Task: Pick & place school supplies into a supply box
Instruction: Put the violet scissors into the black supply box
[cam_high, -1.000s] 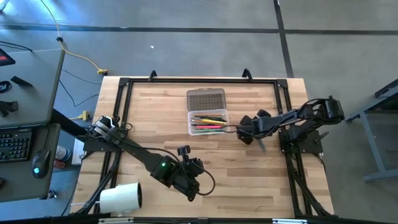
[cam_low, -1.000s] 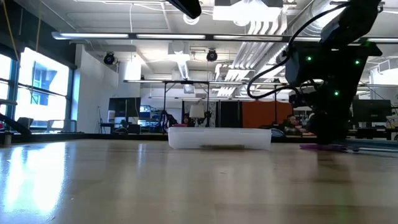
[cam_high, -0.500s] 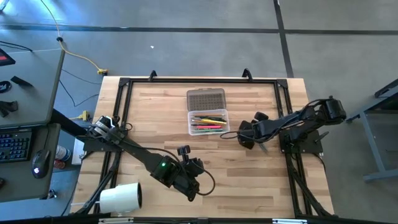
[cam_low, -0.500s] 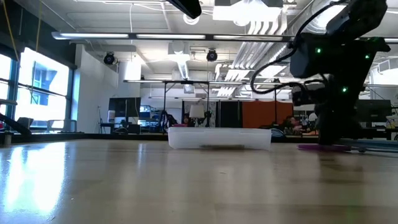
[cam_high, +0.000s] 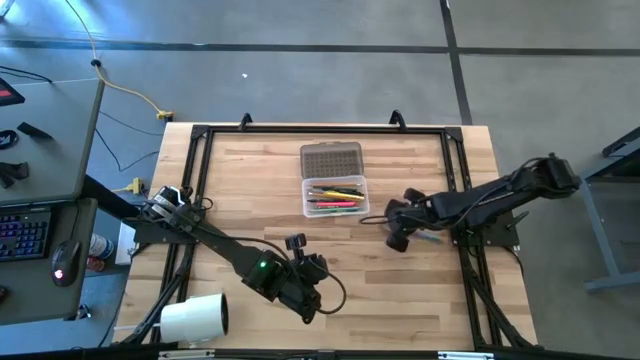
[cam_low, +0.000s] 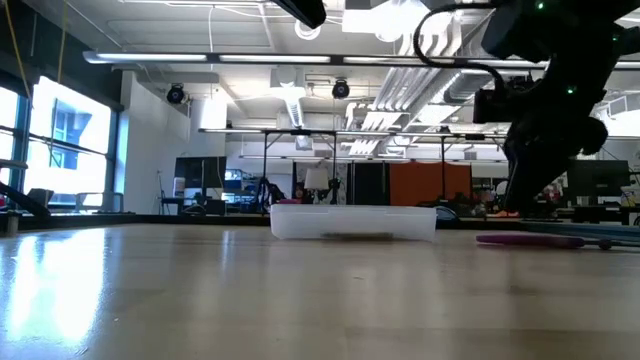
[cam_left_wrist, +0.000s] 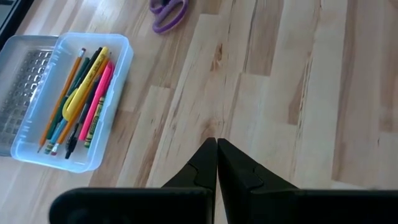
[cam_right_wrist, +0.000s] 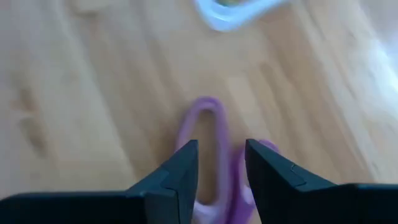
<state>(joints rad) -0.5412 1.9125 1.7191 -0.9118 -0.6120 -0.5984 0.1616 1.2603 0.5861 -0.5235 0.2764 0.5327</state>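
The clear supply box (cam_high: 304, 200) lies open mid-table, its ribbed lid (cam_high: 331, 158) flat on the far side. Pencils and pens (cam_left_wrist: 79, 99) lie inside it. The purple-handled scissors (cam_high: 429, 237) lie flat on the table to the box's right, also seen in the low view (cam_low: 530, 239). My right gripper (cam_high: 397, 232) is open above the scissors. In its wrist view the fingers (cam_right_wrist: 221, 146) stand either side of a purple handle loop (cam_right_wrist: 205, 101). My left gripper (cam_high: 303, 292) is shut and waits near the near edge.
A big white roll (cam_high: 195, 318) lies at the near left corner. A black frame (cam_high: 320, 128) runs along the table's edges. Bare wood lies between the box and the left gripper (cam_left_wrist: 216, 163).
My right gripper has moved from beside the box toward the near edge and now stands over the scissors, while the arm behind it has stretched out toward the right. The scissors have shifted a little and the box has stayed put.
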